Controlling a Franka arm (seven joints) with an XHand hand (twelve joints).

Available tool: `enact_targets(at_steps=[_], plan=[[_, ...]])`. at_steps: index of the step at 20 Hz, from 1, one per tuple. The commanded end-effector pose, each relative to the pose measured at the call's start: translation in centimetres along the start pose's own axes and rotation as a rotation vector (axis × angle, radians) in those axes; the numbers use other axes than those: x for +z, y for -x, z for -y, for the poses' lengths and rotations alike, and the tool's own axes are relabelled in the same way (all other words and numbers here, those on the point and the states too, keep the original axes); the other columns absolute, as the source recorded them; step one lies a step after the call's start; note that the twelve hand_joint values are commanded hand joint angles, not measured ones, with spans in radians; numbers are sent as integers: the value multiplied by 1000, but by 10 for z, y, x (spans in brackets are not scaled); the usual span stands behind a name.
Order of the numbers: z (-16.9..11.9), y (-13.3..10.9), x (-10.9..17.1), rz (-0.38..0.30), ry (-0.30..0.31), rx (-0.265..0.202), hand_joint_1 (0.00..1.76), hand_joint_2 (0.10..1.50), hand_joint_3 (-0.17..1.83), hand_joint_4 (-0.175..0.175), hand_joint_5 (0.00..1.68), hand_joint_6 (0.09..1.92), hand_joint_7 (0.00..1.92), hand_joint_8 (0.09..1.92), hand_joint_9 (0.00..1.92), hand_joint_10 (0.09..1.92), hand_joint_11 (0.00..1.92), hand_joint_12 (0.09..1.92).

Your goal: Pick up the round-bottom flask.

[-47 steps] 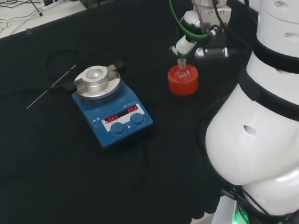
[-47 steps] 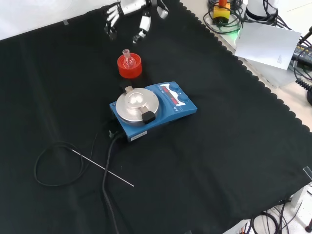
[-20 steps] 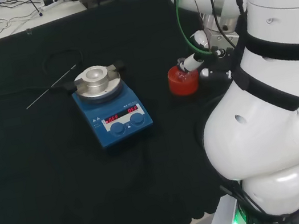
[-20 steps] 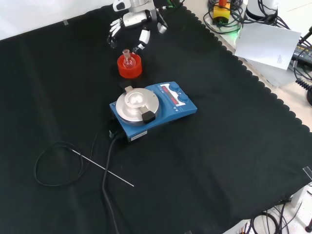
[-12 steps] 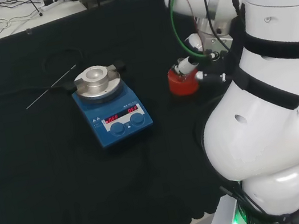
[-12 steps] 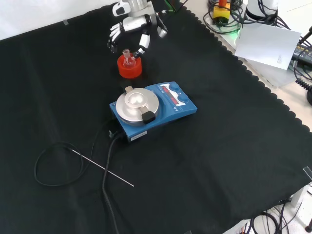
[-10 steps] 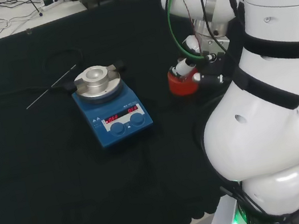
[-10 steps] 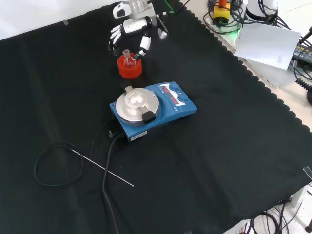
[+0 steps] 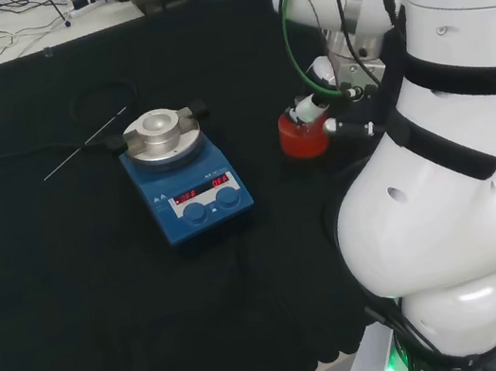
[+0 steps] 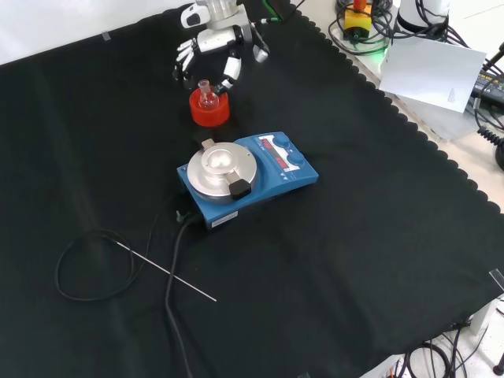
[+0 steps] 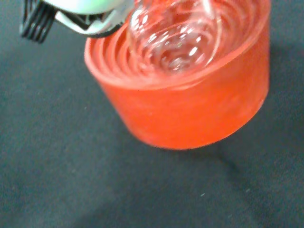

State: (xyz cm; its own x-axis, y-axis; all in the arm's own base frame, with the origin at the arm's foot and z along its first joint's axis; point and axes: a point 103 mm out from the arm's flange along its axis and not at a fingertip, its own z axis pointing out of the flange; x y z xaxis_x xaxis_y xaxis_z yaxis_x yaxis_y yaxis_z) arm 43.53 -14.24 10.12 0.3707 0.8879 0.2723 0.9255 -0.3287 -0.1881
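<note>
On the desk draped in black cloth, the blue hotplate stirrer with a round metal top serves as landmark. In the front view, the red ribbed ring stand sits behind it, well apart, with the clear glass round-bottom flask seated in it. The black and white hand is beyond the stand. A thin metal rod and looped black cable lie before the stirrer, to its left.

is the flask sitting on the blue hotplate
No, the flask sits in the red stand, apart from the hotplate.
</note>
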Motion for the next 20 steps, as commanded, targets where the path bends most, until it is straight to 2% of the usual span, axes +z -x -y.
enact_targets(at_steps=[1,7,14,20], plan=[[1,-9,3,18,17,-8,853,614,594,-68,713,786,331,750,524,695,167,1399],[3,-15,8,17,25,4,856,617,592,-69,713,797,336,751,528,694,173,1400],[-3,12,-10,6,24,11,862,618,590,-70,738,814,344,753,533,694,182,1399],[-2,16,-10,-6,18,13,866,619,589,-72,745,819,346,753,536,693,186,1397]])
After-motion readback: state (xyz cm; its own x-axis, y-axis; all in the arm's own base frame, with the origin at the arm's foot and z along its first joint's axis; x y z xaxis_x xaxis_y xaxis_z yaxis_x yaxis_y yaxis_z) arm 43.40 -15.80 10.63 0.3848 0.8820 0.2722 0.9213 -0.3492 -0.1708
